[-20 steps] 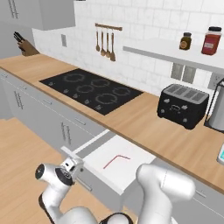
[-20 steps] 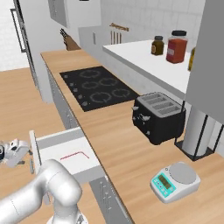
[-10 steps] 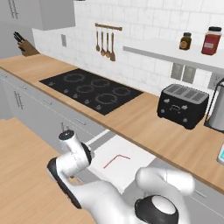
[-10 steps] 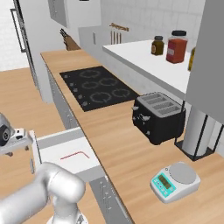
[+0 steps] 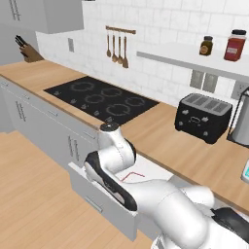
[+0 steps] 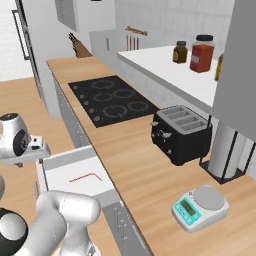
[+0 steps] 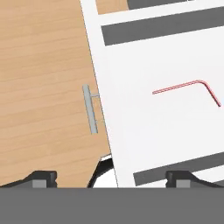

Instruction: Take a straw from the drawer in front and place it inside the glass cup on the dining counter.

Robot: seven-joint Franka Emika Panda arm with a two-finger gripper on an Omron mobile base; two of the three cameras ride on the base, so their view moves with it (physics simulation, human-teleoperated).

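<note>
The drawer (image 7: pixel 144 131) stands pulled out, its white inside showing from above in the hand view, with the slim bar handle (image 7: pixel 90 109) on its front. A thin red-pink straw (image 7: pixel 188 85) with a bend near one end lies flat inside, also visible as the straw (image 6: pixel 85 177) in the right base view and the straw (image 5: pixel 127 176) beside my arm in the left base view. My gripper (image 7: pixel 111 179) hangs open over the drawer's front edge, well short of the straw, holding nothing. The glass cup and the dining counter are out of view.
Behind the drawer runs a wood wall counter (image 5: pixel 160 136) with a black hob (image 5: pixel 102 99), a black toaster (image 5: pixel 202 116) and a small scale (image 6: pixel 200 205). Grey cabinet doors (image 5: pixel 29 116) line the left. Wooden floor (image 7: pixel 43 87) lies before the drawer front.
My hand has risen from low beside the drawer front and moved over the drawer's front edge. The jaws have spread a little wider. The straw has not moved.
</note>
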